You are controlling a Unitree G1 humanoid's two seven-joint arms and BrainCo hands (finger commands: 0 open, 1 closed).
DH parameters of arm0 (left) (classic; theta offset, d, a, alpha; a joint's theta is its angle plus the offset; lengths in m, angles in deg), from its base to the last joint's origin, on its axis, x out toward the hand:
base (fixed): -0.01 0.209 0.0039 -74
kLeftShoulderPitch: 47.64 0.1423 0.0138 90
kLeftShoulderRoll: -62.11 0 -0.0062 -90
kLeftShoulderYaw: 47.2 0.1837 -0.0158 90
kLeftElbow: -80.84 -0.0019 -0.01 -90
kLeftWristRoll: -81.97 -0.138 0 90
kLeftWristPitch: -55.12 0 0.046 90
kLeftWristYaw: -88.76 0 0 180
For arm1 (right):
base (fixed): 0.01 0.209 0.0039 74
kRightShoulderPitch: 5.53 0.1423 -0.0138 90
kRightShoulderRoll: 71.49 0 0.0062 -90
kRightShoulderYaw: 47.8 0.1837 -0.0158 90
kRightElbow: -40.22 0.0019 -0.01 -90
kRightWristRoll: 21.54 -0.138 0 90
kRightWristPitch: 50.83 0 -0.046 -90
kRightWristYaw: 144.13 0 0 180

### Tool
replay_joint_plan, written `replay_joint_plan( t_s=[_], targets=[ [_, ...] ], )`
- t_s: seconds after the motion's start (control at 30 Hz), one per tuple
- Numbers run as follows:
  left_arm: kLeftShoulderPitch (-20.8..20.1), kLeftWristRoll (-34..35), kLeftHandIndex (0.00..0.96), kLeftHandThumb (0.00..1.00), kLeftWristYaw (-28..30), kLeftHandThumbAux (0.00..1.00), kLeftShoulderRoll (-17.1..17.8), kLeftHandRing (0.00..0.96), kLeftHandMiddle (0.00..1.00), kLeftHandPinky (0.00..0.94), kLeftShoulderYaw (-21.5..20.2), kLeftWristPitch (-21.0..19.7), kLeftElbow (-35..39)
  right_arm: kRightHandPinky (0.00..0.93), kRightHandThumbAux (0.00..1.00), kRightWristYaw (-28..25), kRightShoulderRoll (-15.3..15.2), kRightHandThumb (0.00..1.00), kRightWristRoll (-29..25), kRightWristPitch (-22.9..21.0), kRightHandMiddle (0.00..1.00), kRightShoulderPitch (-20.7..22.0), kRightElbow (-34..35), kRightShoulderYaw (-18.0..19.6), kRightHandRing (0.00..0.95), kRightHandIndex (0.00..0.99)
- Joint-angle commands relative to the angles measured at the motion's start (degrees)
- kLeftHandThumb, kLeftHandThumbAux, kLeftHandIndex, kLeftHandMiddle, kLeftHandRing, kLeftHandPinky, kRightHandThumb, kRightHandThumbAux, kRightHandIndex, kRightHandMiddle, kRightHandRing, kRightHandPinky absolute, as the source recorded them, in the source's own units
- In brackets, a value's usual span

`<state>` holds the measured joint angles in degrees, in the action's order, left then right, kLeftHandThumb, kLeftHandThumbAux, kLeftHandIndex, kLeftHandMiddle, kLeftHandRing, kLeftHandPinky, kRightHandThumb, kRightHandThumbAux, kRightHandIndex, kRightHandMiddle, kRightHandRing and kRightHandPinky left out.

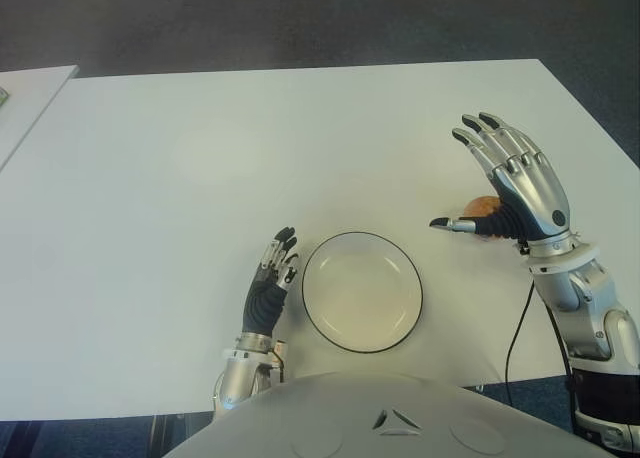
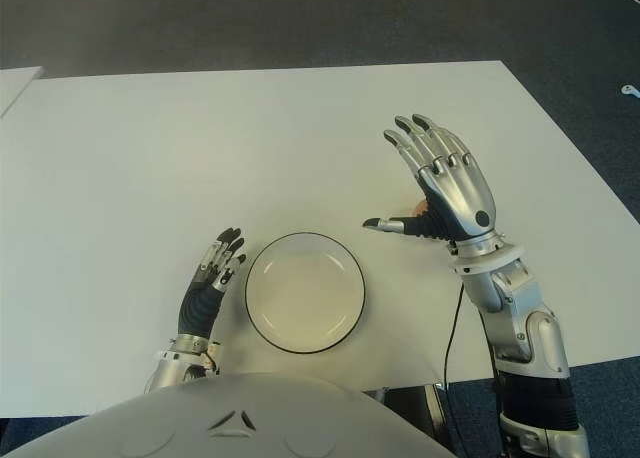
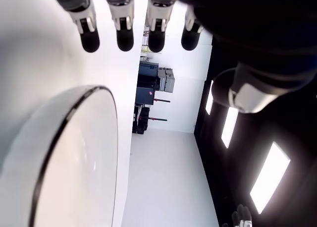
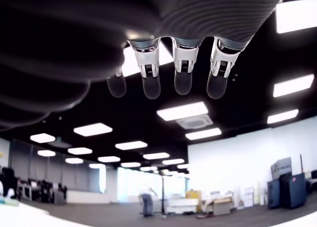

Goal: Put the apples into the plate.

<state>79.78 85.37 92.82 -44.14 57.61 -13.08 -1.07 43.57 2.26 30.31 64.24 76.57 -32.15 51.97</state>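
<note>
White bench (image 1: 200, 148) over dark floor (image 1: 300, 18): one plate (image 1: 362, 291), one apple (image 1: 481, 207) behind released right hand (image 1: 505, 183), left hand (image 1: 272, 278) released.

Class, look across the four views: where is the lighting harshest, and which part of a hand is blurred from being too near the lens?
Left wrist view: the table is nearly blown out white beside the plate. Right wrist view: bright ceiling lights glare against a dark ceiling; the right hand fingers are sharp, but its palm nearest the lens is a dark blur. Eye views: even light, faint shadows.

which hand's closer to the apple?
Right. The right hand is open just above the apple; the left hand sits across the plate from it.
</note>
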Motion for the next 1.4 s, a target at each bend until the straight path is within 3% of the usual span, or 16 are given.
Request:
replay_joint_plan(
  t_s=[0.03, 0.37, 0.6, 0.93, 1.4],
  targets=[
    [-0.36, -0.89, 0.000, 0.000, 0.58, 0.430, 0.79, 0.000, 0.000, 0.000, -0.34, -0.09, -1.54, 0.000, 0.278, -3.77, -4.99, 0.253, 3.08, -2.33, 0.000, 3.07, -3.82, -1.15, 0.000, 0.000],
    [-0.15, 0.44, 0.000, 0.000, 2.07, 0.423, 1.78, 0.000, 0.000, 0.000, -0.53, -0.37, -1.59, 0.000, 0.204, -9.72, -12.47, 0.234, 0.40, -3.12, 0.000, 6.41, -9.19, -2.30, 0.000, 0.000],
    [0.06, 0.51, 0.000, 0.000, 1.99, 0.408, 1.90, 0.000, 0.000, 0.000, -0.96, -0.57, -1.59, 0.000, 0.172, -11.11, -18.34, 0.244, -2.46, -1.73, 0.000, 8.28, -18.99, -2.90, 0.000, 0.000],
    [0.09, 1.17, 0.000, 0.000, 2.66, 0.397, 2.29, 0.000, 0.000, 0.000, -1.41, 0.20, -2.32, 0.000, 0.144, -7.93, -21.54, 0.271, -2.16, -1.18, 0.000, 8.46, -26.42, -5.28, 0.000, 0.000],
    [0.20, 0.77, 0.000, 0.000, 2.65, 0.411, 2.33, 0.000, 0.000, 0.000, -1.70, 0.18, -2.25, 0.000, 0.131, -9.48, -22.39, 0.277, -3.81, -3.71, 0.000, 5.36, -25.57, -5.50, 0.000, 0.000]
  ],
)
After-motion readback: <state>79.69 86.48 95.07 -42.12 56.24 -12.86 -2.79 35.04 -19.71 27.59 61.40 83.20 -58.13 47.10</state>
